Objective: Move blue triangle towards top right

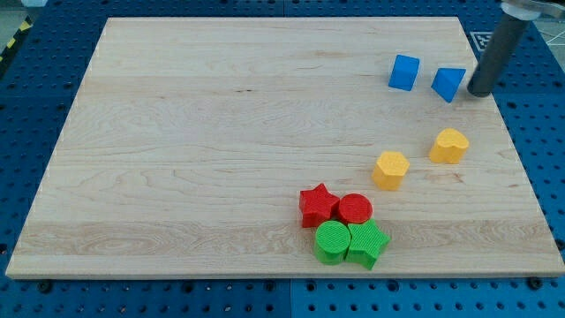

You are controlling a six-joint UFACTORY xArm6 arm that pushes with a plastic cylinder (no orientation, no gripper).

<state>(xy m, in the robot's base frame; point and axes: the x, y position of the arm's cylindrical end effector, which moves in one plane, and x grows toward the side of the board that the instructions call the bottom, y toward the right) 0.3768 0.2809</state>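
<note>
My tip (pixel 478 91), a bare rod with no jaws to open or close, rests just right of the blue triangle (pixel 448 84) near the tabletop's (pixel 221 132) top-right corner; a blue cube (pixel 404 72) sits just left of that triangle.

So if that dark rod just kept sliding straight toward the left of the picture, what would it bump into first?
Most likely the blue triangle: my tip sits just to its right, nearly touching. Beyond it lies the blue cube, though exact depth alignment is hard to judge.
</note>
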